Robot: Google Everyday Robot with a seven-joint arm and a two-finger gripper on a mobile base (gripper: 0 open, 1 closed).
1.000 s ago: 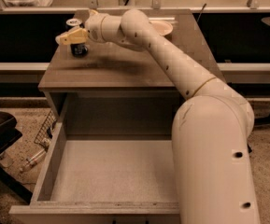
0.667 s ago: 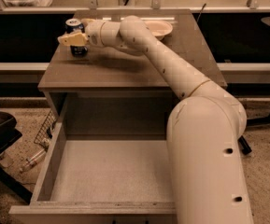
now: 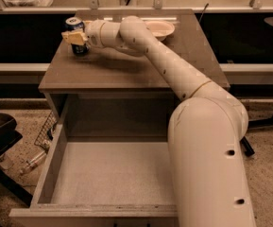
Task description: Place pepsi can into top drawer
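Gripper [image 3: 74,38] meets the upright pepsi can [image 3: 74,23] from its right at the cabinet top's [image 3: 126,72] far-left corner, clamped or not I cannot tell, with the open top drawer [image 3: 112,174] below.

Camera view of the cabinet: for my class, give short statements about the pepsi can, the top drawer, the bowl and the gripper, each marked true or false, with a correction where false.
1. The pepsi can is at the back left of the cabinet top. True.
2. The top drawer is pushed shut. False: it is pulled out, with its pale bottom in view.
3. The gripper is at the pepsi can. True.
4. The bowl lies in the top drawer. False: it sits at the back of the cabinet top, to the right of the can.
5. The pepsi can is already in the top drawer. False: it is up at the cabinet top.
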